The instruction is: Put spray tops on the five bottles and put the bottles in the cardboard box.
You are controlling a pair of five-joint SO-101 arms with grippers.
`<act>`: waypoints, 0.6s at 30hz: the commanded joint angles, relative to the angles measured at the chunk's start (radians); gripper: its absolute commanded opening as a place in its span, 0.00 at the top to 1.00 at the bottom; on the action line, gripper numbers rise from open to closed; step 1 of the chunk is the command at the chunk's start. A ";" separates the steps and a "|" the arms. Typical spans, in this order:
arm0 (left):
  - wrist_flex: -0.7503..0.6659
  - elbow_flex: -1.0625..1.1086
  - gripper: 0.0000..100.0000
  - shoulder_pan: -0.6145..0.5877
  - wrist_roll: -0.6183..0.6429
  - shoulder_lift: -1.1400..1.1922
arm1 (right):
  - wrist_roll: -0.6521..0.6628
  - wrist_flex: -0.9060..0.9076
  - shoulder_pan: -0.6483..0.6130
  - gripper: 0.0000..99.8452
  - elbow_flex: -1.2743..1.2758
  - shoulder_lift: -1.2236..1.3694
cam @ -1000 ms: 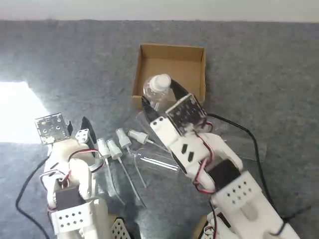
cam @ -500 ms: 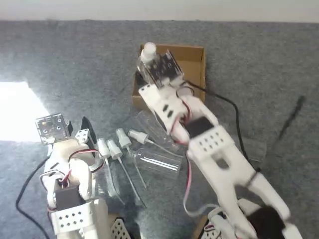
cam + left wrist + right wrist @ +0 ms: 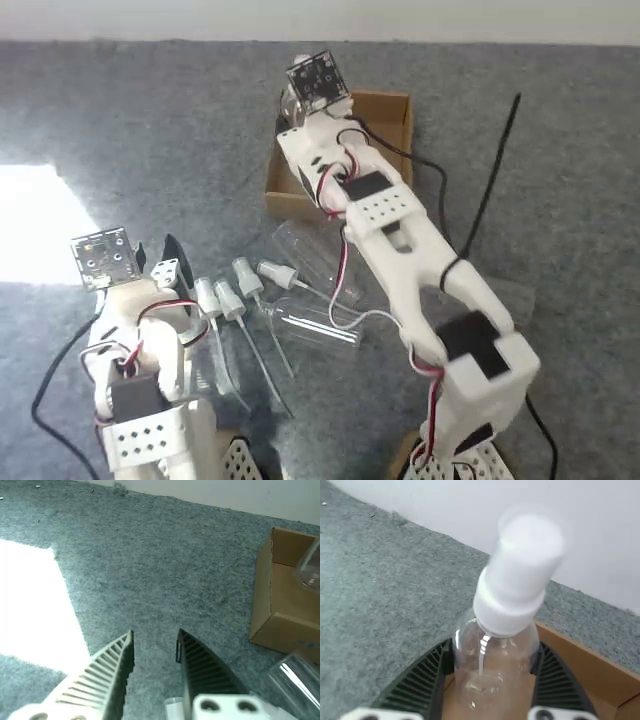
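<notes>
A clear bottle (image 3: 492, 670) with a white spray top (image 3: 520, 575) stands upright between the fingers of my right gripper (image 3: 492, 652), which is shut on it. In the high view that gripper (image 3: 293, 112) holds the bottle (image 3: 289, 100) over the far left corner of the cardboard box (image 3: 392, 128). My left gripper (image 3: 155, 632) is open and holds nothing, near the table's front left (image 3: 172, 262). Several loose spray tops (image 3: 228, 298) and two empty bottles (image 3: 318, 325) lie between the arms.
The box's brown wall (image 3: 282, 600) shows in the left wrist view, with a clear bottle (image 3: 295, 675) lying nearer. A bright patch of light (image 3: 30, 225) covers the carpet at the left. A black cable (image 3: 490, 190) runs beside the right arm.
The right arm has stretched forward, carrying the capped bottle from the box's near edge to its far left corner. The left arm has kept still.
</notes>
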 commanded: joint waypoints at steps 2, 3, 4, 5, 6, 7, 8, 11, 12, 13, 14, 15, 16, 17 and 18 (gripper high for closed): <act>-0.032 -0.012 0.87 -0.008 -0.002 -0.012 | -0.021 -0.027 0.024 0.86 -0.173 0.070; -0.032 -0.012 0.87 -0.008 -0.002 -0.012 | -0.021 -0.027 0.025 0.86 -0.198 0.096; -0.032 -0.012 0.87 -0.008 -0.002 -0.012 | -0.021 -0.027 0.030 0.86 -0.219 0.120; -0.032 -0.012 0.87 -0.008 -0.002 -0.012 | -0.021 -0.027 0.031 0.86 -0.242 0.145; -0.032 -0.012 0.87 -0.008 -0.002 -0.012 | -0.021 -0.027 0.031 0.86 -0.267 0.170; -0.032 -0.012 0.87 -0.008 -0.002 -0.012 | -0.021 -0.027 0.031 0.86 -0.288 0.194; -0.032 -0.012 0.87 -0.008 -0.002 -0.012 | -0.021 -0.027 0.033 0.86 -0.311 0.217; -0.032 -0.012 0.87 -0.008 -0.002 -0.012 | -0.021 -0.027 0.033 0.86 -0.385 0.291; -0.032 -0.012 0.87 -0.008 -0.002 -0.012 | -0.021 -0.027 0.033 0.86 -0.410 0.315; -0.032 -0.012 0.87 -0.008 -0.002 -0.012 | -0.021 -0.027 0.033 0.86 -0.434 0.340; -0.032 -0.012 0.87 -0.008 -0.002 -0.012 | -0.021 -0.027 0.033 0.86 -0.459 0.364; -0.032 -0.012 0.87 -0.008 -0.002 -0.012 | -0.021 -0.027 0.033 0.85 -0.486 0.387; -0.032 -0.012 0.87 -0.008 -0.002 -0.012 | -0.021 -0.027 0.033 0.85 -0.512 0.410; -0.032 -0.012 0.87 -0.008 -0.002 -0.012 | -0.021 -0.027 0.033 0.85 -0.540 0.433; -0.032 -0.012 0.87 -0.008 -0.002 -0.012 | -0.021 -0.025 0.033 0.85 -0.566 0.458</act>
